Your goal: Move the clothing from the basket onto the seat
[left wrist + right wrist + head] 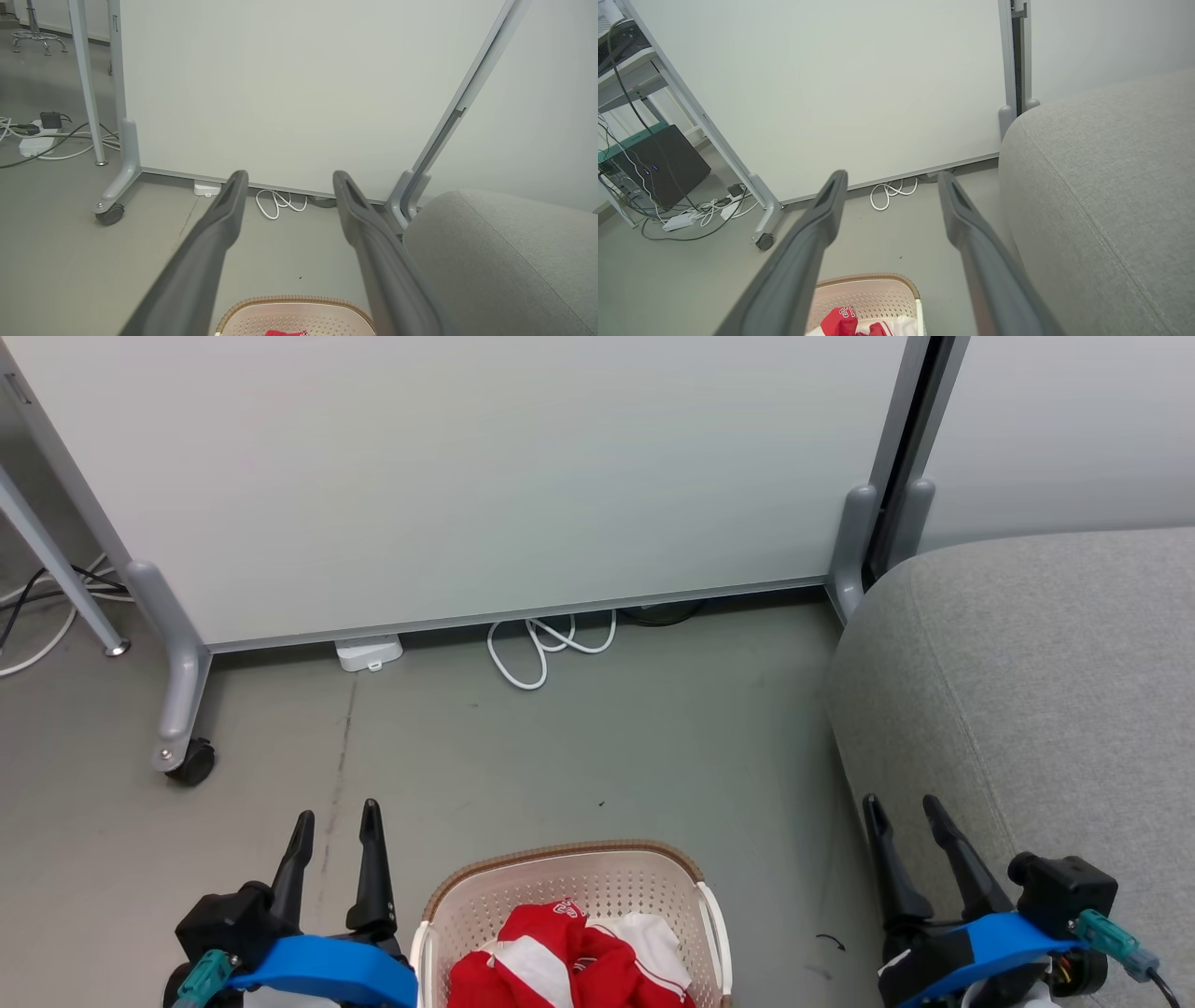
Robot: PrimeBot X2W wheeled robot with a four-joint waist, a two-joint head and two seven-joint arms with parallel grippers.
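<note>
The cream-white basket [569, 887] with a brown rim stands on the floor at the bottom middle of the head view, with the red and white clothing [569, 961] bunched inside it. My left gripper [336, 826] hangs open to the basket's left, above the floor. My right gripper [906, 817] is open to the basket's right, beside the front edge of the light grey seat [1046, 691]. The basket [294, 312] and a bit of red clothing [285, 333] show low in the left wrist view. In the right wrist view the clothing [843, 319] shows white letters.
A pale wheeled partition [448, 476] stands behind the basket, its caster [191, 761] at the left. A white cable loop [551, 649] and a small white box [369, 651] lie at its foot. Bare grey floor [597, 747] lies between the partition and the basket.
</note>
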